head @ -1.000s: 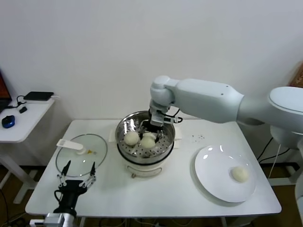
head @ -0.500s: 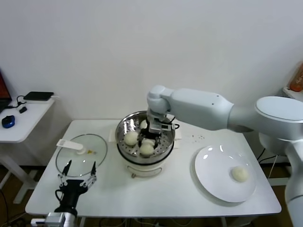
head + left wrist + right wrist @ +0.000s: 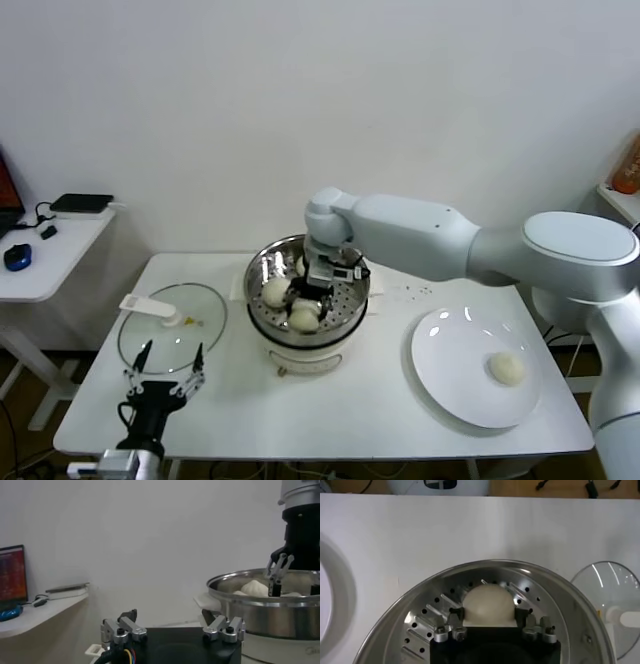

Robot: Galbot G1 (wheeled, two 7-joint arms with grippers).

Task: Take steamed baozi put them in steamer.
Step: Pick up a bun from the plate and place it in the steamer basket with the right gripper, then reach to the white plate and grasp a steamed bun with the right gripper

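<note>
The right gripper [image 3: 308, 297] is down inside the steamer [image 3: 262, 300], that round, shiny steel basket with its hole-punched floor sitting on a white pot base. From the right wrist view, a smooth, pale dome of a bun [image 3: 487, 605] sits between the dark fingers [image 3: 454, 614]. The jaws stand parted on either side of it; whether the pads are actually touching the dough is hard to tell from here.

In the head view there are three baozi in the basket: one plump bun [image 3: 276, 291] toward the robot's left, a front bun [image 3: 304, 320] near the rim, and a partly hidden one just under the gripper. All matte white and rounded against the polished metal.

Over on the robot's right, the large, glossy white plate [image 3: 450, 380] carries a last bun [image 3: 506, 368], well apart from the steamer.

The left gripper [image 3: 163, 368] is held up at the near table edge, its fingers splayed wide with nothing between them, just beside the flat glass lid [image 3: 150, 335] with its white handle. The table [image 3: 340, 420] is plain white and smooth.
</note>
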